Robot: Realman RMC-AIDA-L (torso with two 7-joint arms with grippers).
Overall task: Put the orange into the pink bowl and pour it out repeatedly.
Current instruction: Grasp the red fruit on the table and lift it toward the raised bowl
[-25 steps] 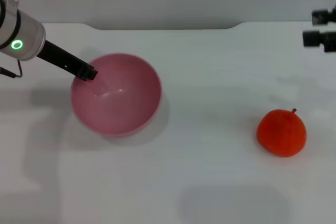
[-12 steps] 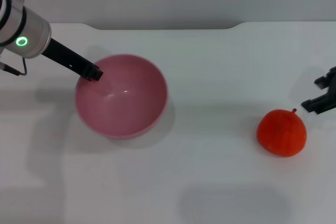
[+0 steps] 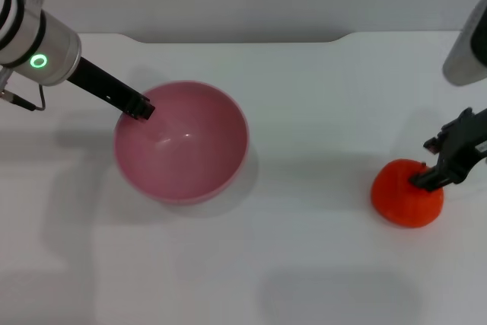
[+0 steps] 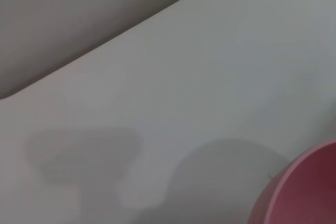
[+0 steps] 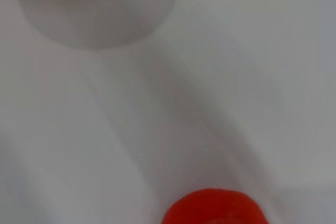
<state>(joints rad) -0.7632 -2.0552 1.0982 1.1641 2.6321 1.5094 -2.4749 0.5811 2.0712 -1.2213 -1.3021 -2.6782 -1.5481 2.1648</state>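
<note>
Red-orange and bumpy-skinned, the orange [image 3: 403, 203] sits on the white table [image 3: 304, 264] at about four o'clock, well apart from the pink bowl [image 3: 183, 142] at nine; it looks light, firm and apt to roll, best pinched across its widest middle. Near round, it has no real long axis. The right gripper [image 3: 445, 165] touches its top at the stem end, and the left gripper [image 3: 141, 108] clamps the bowl's rim; the right fingers are parted.

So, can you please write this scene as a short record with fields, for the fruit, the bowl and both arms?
fruit: bright red-orange round orange, on the white table, robot's right side
bowl: glossy round pink bowl, upright, empty, robot's left side
left gripper: at the bowl's rim, fingers on the wall
right gripper: at the orange's top
orange in bowl: no
</note>
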